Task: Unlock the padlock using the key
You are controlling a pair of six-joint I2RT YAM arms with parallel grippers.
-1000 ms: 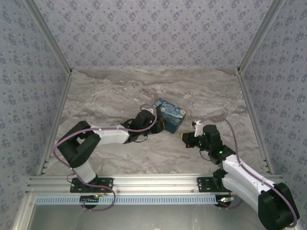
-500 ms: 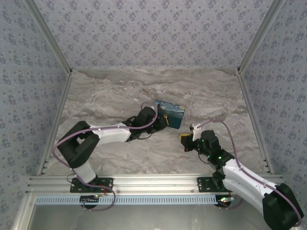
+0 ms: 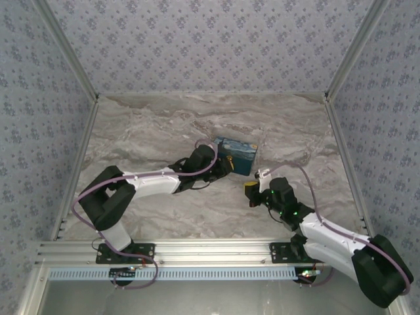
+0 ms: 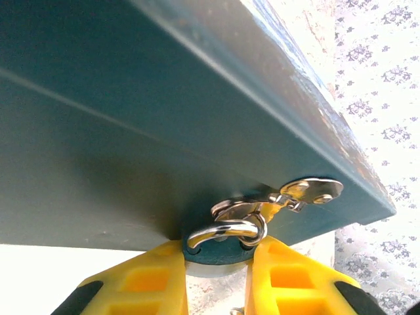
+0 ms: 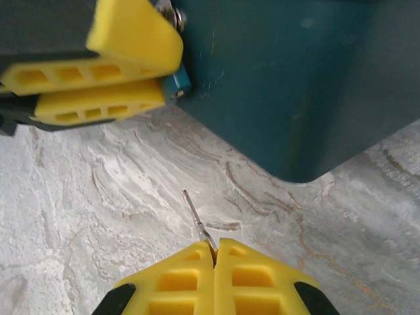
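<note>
At the front clasp, our left end effector (image 4: 216,266), clamped on the padlock (image 4: 226,231), had tilted the box (image 3: 237,153), so we figured the right end effector (image 5: 214,248), pinching the key (image 5: 197,222), got a clearer shot.

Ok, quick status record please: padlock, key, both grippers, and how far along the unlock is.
padlock: hangs by its shackle on the clasp of the box
left gripper: shut on the padlock
right gripper: shut on the key
key: silvery shaft sticks out past the fingertips, pointing toward the box
progress: key apart from padlock, not yet inserted
</note>
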